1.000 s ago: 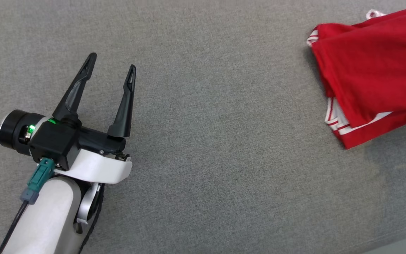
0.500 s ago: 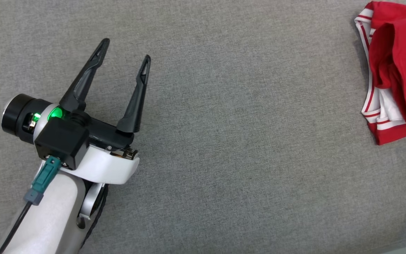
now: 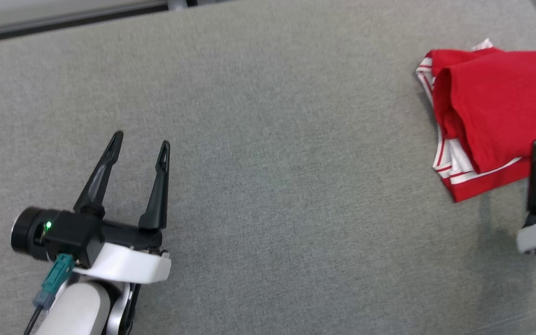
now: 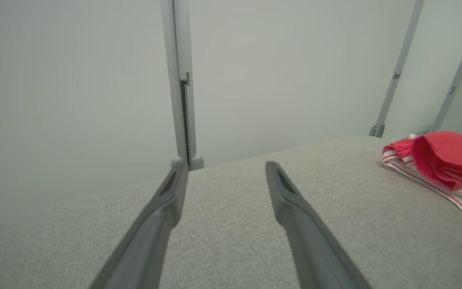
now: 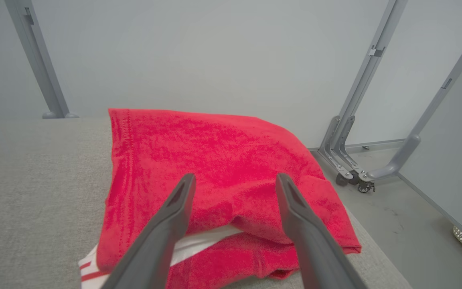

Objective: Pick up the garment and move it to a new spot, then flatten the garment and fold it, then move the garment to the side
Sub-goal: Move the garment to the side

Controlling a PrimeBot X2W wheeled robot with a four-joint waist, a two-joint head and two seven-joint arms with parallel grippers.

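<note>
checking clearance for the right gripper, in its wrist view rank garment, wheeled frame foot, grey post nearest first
1. garment, at the open right gripper fingertips
2. wheeled frame foot, on the floor, right side
3. grey post, far back left

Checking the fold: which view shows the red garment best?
Right wrist view: the garment lies close and nearly whole. The head view crops its right side; the left wrist view shows a far end.

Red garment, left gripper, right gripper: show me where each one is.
red garment point(image 3: 505, 102), head view, middle of the top red layer.
left gripper point(image 3: 142, 139), head view, midway between its fingertips.
right gripper point(image 5: 235, 176), right wrist view, midway between its fingertips.
</note>
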